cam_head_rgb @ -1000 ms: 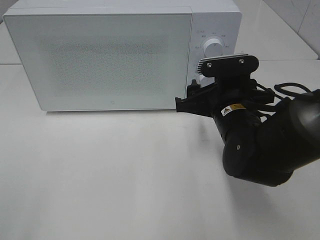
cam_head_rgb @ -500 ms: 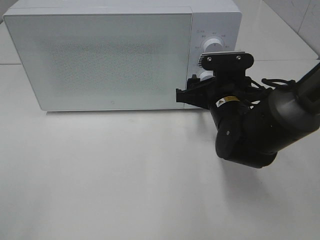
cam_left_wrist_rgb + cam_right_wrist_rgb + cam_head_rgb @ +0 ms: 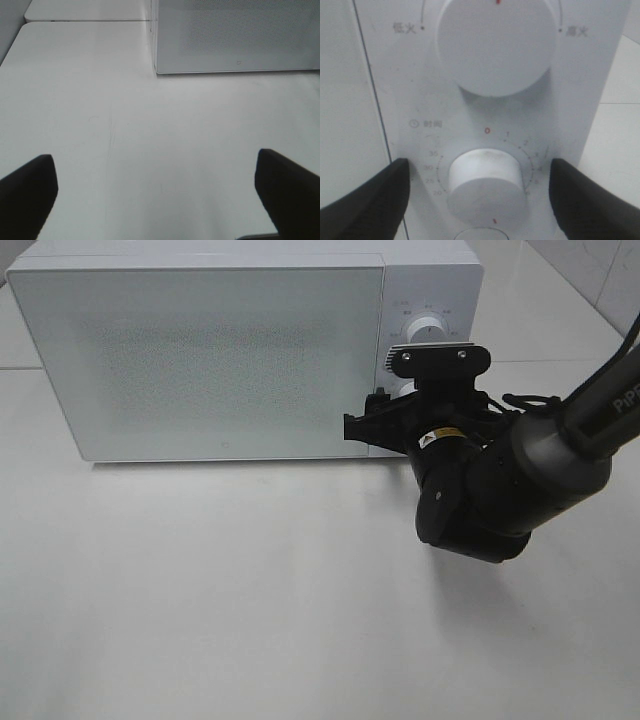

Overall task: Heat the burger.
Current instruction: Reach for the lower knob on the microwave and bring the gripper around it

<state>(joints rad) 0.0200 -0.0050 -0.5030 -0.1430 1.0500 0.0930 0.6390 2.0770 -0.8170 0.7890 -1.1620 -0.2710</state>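
The right pincer (image 3: 479,175) stands wide and empty, its jaws flanking the timer knob (image 3: 487,182) straight ahead without touching. The power knob (image 3: 497,45) sits just above. The burger shows nowhere; the microwave (image 3: 200,360) door alongside is shut. The left pincer (image 3: 157,192) gapes, well apart.

The microwave (image 3: 430,280) stands along the far edge. Its door (image 3: 200,360) is shut and closes off the cavity. The table (image 3: 200,590) in front gives open passage from left to middle. The right arm (image 3: 490,490) blocks the right, before the control panel. The right gripper (image 3: 479,172) straddles the lower knob (image 3: 485,182) with a gap on either side.
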